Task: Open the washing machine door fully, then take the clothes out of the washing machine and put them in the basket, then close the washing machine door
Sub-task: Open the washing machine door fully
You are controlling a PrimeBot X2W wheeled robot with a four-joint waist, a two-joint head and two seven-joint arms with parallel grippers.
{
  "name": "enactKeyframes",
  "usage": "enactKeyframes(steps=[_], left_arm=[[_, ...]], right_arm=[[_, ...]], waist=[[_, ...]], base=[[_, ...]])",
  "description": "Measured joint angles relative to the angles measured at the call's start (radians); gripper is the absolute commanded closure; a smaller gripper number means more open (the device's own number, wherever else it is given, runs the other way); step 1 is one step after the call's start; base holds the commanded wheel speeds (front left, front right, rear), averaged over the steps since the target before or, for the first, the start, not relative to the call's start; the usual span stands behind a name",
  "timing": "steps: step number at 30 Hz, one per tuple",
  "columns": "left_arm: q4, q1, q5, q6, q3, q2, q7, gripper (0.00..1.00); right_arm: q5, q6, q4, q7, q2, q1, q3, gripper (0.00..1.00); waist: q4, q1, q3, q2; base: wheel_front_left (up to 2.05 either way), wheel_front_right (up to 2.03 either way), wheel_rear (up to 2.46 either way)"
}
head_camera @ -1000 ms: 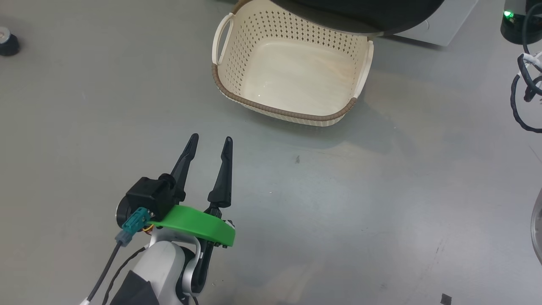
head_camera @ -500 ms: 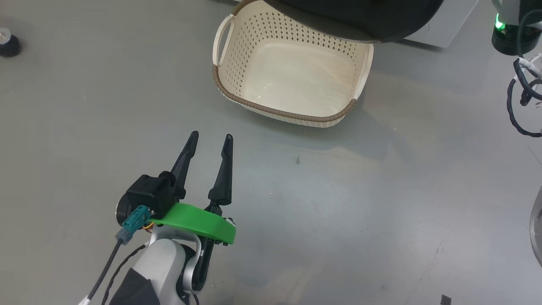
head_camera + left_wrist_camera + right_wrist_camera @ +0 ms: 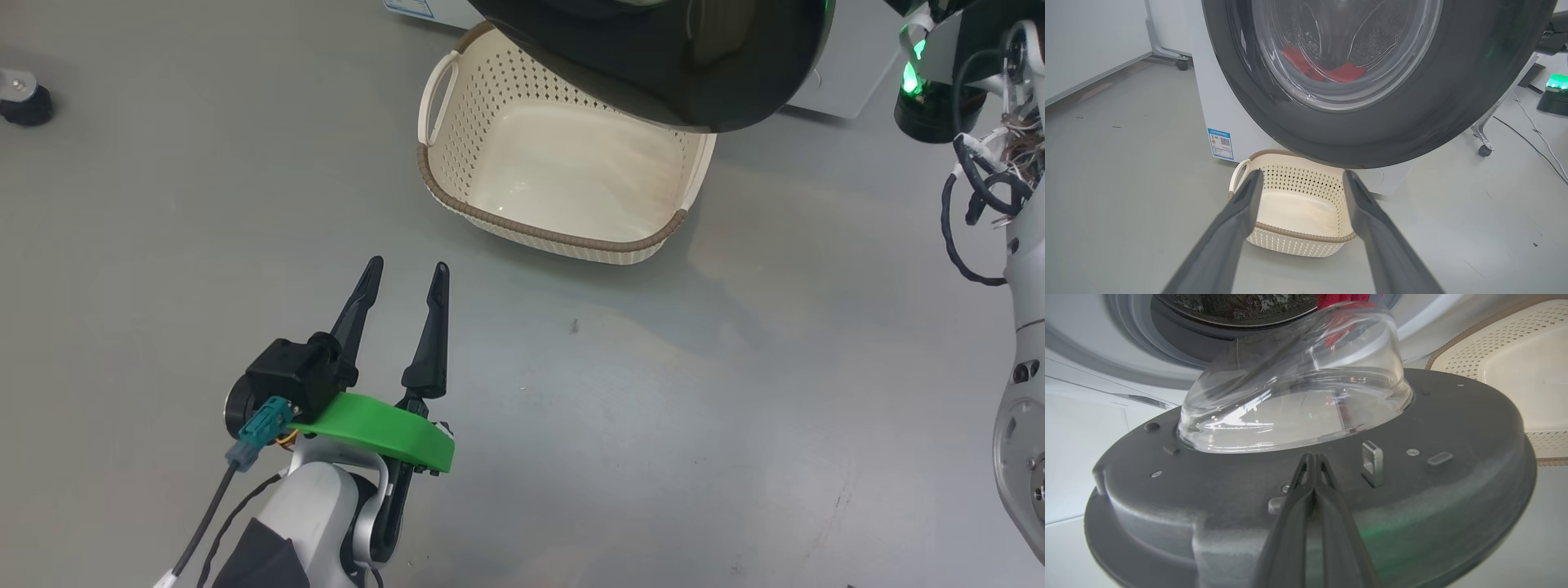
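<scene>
Since a second ago the whole head view has shifted. The door (image 3: 653,65) now hangs over more of the basket (image 3: 555,237) at the upper middle of the frame, and the right arm (image 3: 1020,392) has come in at the right edge.

The door has a wide glossy black rim around bulging clear glass. The left wrist view shows its outer face, with red clothes (image 3: 1339,72) visible through the glass inside the white washing machine (image 3: 1216,102). The right wrist view shows its dull inner face and a metal latch (image 3: 1372,462).

The left gripper (image 3: 407,265) hovers over the floor (image 3: 735,408) at lower left, fingers apart and empty. The right gripper (image 3: 1312,457) has its fingers pressed together, with the tips at the door's inner rim just left of the latch.
</scene>
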Motion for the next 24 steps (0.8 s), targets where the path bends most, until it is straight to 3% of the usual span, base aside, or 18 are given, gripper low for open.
enactKeyframes(steps=[24], left_arm=[[0.018,0.019,0.005,0.0,0.004,0.0,0.0,0.0]], right_arm=[[0.034,0.0,0.049,0.042,0.05,0.116,0.03,1.0]], waist=[[-0.005,0.0,-0.074,0.0]], base=[[0.0,0.0,0.0]])
